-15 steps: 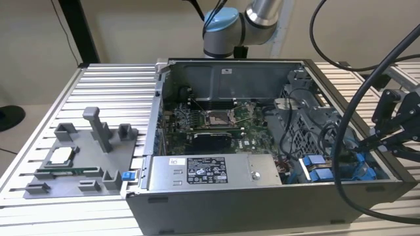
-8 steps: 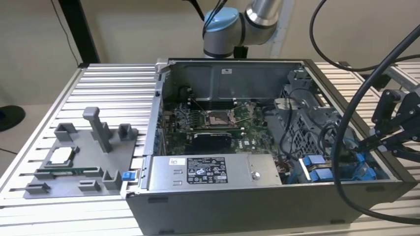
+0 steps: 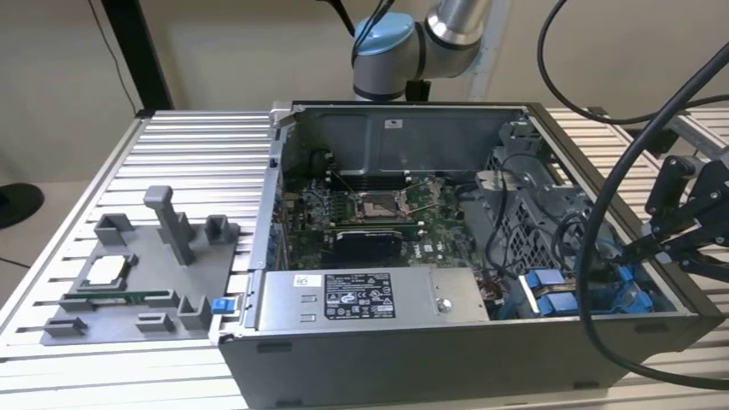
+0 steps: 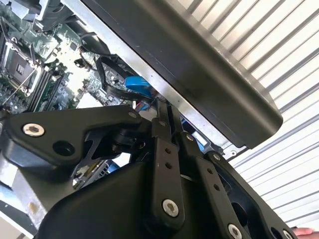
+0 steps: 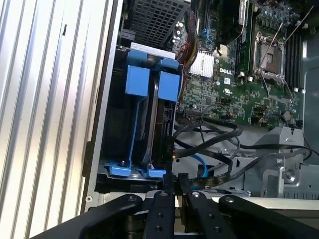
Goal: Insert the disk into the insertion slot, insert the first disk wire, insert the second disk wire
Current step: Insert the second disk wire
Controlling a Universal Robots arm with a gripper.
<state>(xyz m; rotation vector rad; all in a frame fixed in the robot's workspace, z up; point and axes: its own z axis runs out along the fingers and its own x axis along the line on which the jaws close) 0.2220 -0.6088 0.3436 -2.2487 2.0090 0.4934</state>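
Gripper (image 5: 175, 180), black, two-fingered: fingers drawn close, a thin gap only. Can't tell whether anything slim is pinched between them. It hovers just outside the open end of the insertion slot (image 5: 113, 124), the bay of grey perforated metal with bright blue plastic rails, set in a corner of the open grey computer case (image 3: 456, 342).

Disk (image 5: 160, 124), a flat drive in its bright blue plastic carrier: already standing on edge inside the slot, on the side nearer the green motherboard (image 5: 219, 94). A second blue carrier (image 5: 137, 79) sits beside it, on the slot's case-wall side.

Loose black cables (image 5: 209, 132) and one light blue cable (image 5: 200, 163) loop just beside the slot's open end. None is visibly plugged into the disk.

Risks, as I judge them:
- The fingers could snag a cable loop and drag it.
- A connector brought in tilted could jam or bend at the disk's socket.
- The tight clearance at the slot's case-wall side invites a knock.
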